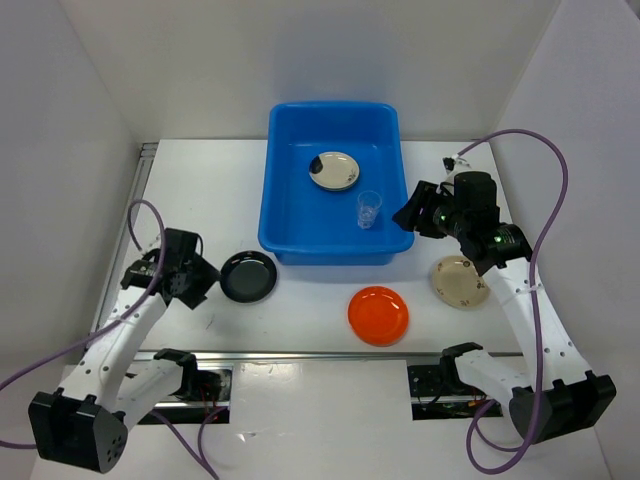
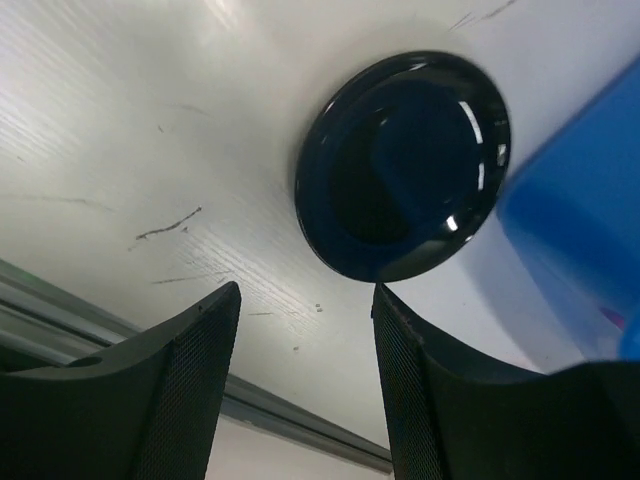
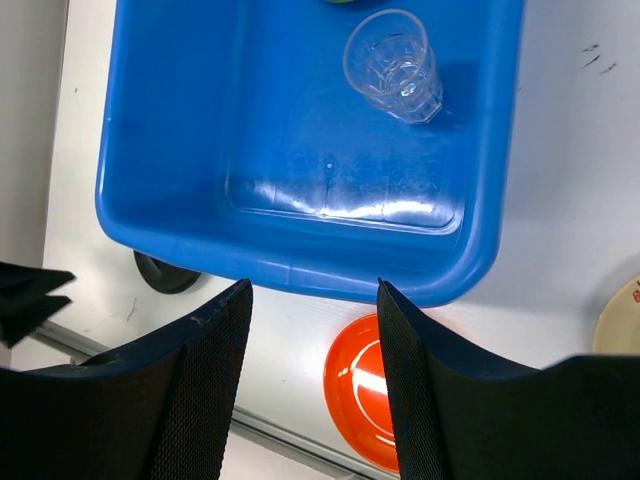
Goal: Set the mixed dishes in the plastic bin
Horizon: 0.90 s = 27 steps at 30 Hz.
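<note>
Cup (image 1: 369, 209), plate (image 1: 334, 170) in bin (image 1: 285, 200); three plates (image 1: 248, 276) (image 1: 378, 314) (image 1: 460, 282) on table (image 1: 200, 180) before it.

White walls (image 1: 330, 50) enclose a scuffed white table (image 1: 200, 190) under even light.

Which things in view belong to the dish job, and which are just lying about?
Job:
- blue bin, holding a marked cream plate and a glass cup
- outside it: black plate, orange plate, second cream plate

Lying about:
- purple cables
- metal rail at the near edge
</note>
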{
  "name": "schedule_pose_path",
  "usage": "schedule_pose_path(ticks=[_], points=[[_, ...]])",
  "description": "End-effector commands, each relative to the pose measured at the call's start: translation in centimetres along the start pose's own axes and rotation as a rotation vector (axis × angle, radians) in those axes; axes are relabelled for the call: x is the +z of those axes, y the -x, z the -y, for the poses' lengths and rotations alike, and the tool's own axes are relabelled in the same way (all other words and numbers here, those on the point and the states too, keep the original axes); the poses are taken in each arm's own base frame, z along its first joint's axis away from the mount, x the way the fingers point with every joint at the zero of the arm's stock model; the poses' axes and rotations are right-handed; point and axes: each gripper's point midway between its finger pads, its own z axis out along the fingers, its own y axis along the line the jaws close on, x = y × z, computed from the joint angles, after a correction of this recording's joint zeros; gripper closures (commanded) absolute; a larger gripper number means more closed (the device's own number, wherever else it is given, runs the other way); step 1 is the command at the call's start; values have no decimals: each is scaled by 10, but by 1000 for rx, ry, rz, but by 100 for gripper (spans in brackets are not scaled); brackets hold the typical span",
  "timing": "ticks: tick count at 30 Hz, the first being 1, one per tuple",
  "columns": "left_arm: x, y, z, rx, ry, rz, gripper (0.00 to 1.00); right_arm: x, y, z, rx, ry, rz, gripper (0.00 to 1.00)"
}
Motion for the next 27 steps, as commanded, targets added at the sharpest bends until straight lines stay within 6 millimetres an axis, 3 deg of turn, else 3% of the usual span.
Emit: schedule_pose_path(ticks=[1, 7, 12, 16, 21, 27], points=[[15, -23, -4, -99, -14, -80, 37, -3, -1, 0, -24, -3, 14, 41], [48, -36, -6, -193, 17, -116, 38, 1, -5, 5, -21, -19, 2, 41], [61, -26, 5, -231, 2, -71, 38, 3, -7, 8, -17, -35, -10, 41], [81, -35, 1, -249, 61, -99, 38, 6, -8, 11, -16, -48, -14, 41], [91, -35, 5, -245, 70, -78, 38, 7, -5, 12, -16, -57, -10, 41], [100, -45, -7, -256, 113, -87, 39, 7, -5, 16, -15, -77, -10, 41]])
